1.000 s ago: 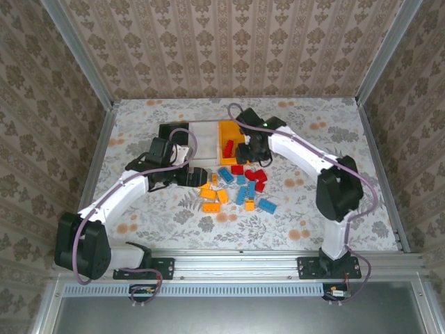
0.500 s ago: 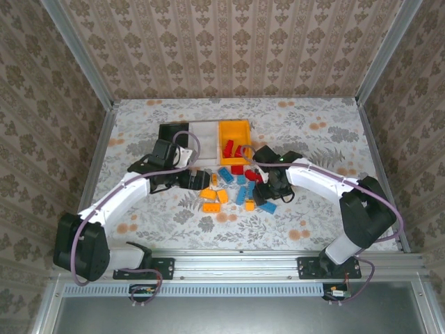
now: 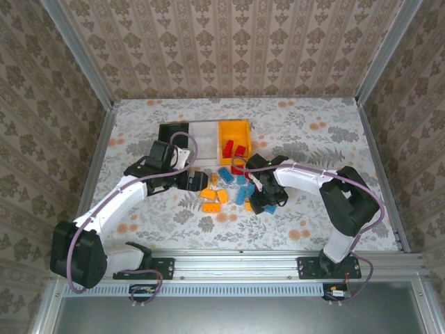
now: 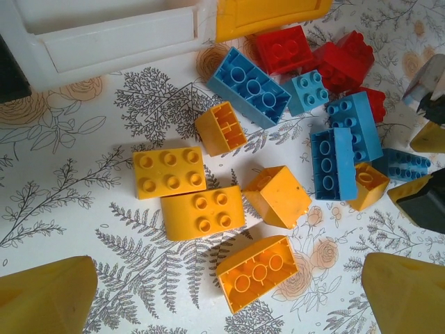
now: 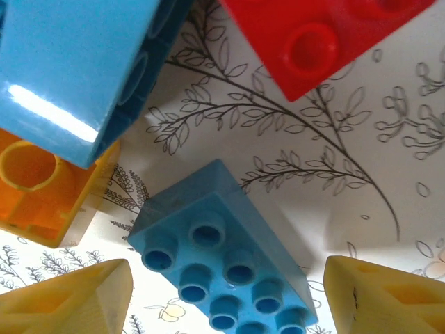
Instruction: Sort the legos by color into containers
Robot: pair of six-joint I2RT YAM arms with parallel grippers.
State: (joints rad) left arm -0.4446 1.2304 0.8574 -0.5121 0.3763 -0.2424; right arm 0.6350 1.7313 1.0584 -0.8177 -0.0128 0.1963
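The legos lie in a loose pile (image 3: 236,186) in front of the containers: a black bin (image 3: 170,132), a white bin (image 3: 204,133) and an orange-yellow bin (image 3: 245,129) holding two red bricks (image 3: 234,148). My left gripper (image 4: 226,299) is open above the orange bricks, and an upside-down orange brick (image 4: 257,273) lies on the table well below its fingers (image 4: 42,296). Over the pile's near right side, my right gripper (image 5: 226,303) is open and low. It straddles a blue eight-stud brick (image 5: 222,268), with a gap on each side. In the top view the left gripper (image 3: 203,183) and right gripper (image 3: 268,202) flank the pile.
Blue bricks (image 4: 247,87) and red bricks (image 4: 281,49) crowd the far side of the pile by the orange-yellow bin's front wall (image 4: 268,14). A red brick (image 5: 320,35) and a large blue brick (image 5: 69,62) lie just beyond the right gripper. Patterned walls enclose the table.
The right arm has swung from over the orange-yellow bin down to the pile's near right side, and its jaws have widened. The left arm has barely shifted.
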